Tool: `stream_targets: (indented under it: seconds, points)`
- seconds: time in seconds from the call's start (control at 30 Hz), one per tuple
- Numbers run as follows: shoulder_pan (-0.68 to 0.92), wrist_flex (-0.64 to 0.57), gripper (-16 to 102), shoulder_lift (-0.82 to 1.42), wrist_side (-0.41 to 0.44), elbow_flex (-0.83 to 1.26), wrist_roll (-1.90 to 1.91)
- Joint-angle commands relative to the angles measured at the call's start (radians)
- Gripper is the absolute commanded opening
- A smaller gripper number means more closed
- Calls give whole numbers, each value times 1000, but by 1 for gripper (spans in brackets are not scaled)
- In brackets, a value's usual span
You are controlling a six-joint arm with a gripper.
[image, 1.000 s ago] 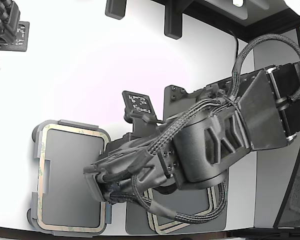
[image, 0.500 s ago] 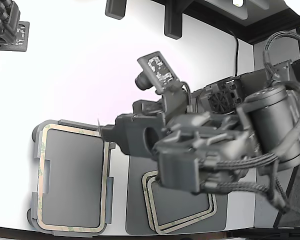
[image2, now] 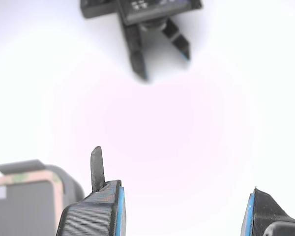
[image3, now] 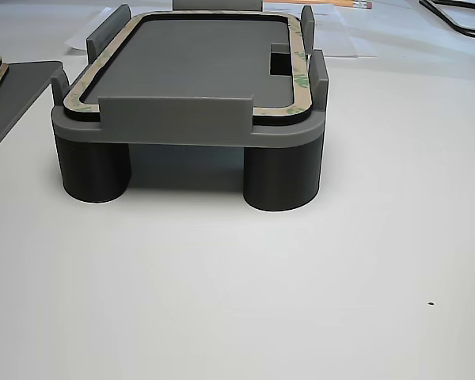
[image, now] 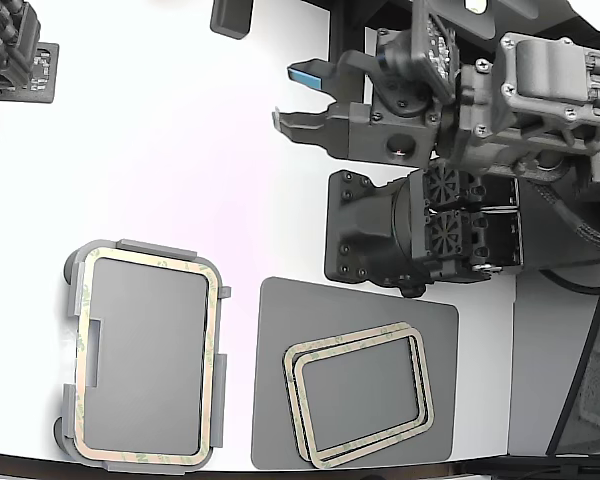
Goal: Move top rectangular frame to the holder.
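A beige rectangular frame (image: 150, 258) lies seated inside the light grey holder (image: 72, 290) at the exterior view's lower left. The other view shows the same frame (image3: 301, 79) flat within the holder's raised tabs (image3: 178, 111). Two more frames (image: 350, 338) lie stacked on a dark grey mat (image: 310, 305). My gripper (image: 298, 98) hangs open and empty high over the bare table, well away from the holder. In the wrist view the gripper (image2: 184, 216) shows blue-padded fingertips (image2: 119, 211), with the holder's corner (image2: 69, 182) and the frame (image2: 24, 178) beside one of them.
A second arm's gripper (image: 10, 50) sits at the exterior view's top left and shows in the wrist view (image2: 142, 19). My arm's black base (image: 380, 230) stands just beyond the mat. Dark brackets (image: 345, 45) line the far table edge.
My arm has risen off the holder's right edge and swung up to the far side of the table. The frame stays in the holder, and the stack on the mat is uncovered.
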Motion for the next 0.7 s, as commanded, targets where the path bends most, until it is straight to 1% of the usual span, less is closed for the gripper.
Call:
stream_targets:
  seconds: [0.0,0.1,0.2,0.27,0.37,0.5,0.57,0.63,0.67]
  points:
    - [-28,-83,100,293,-17,299,-104]
    - [-28,-127,100,414,-40,440,-89]
    - [-28,-146,100,523,-57,558,-89]
    - [-28,-137,100,569,-60,612,-84]
    - [-28,-137,100,569,-51,640,-67]
    - [-29,-140,100,560,-66,638,-80]
    - [-29,-135,100,571,-11,641,-46]
    - [-29,-132,100,566,17,640,-29]
    - [-29,-130,100,569,17,640,-29]
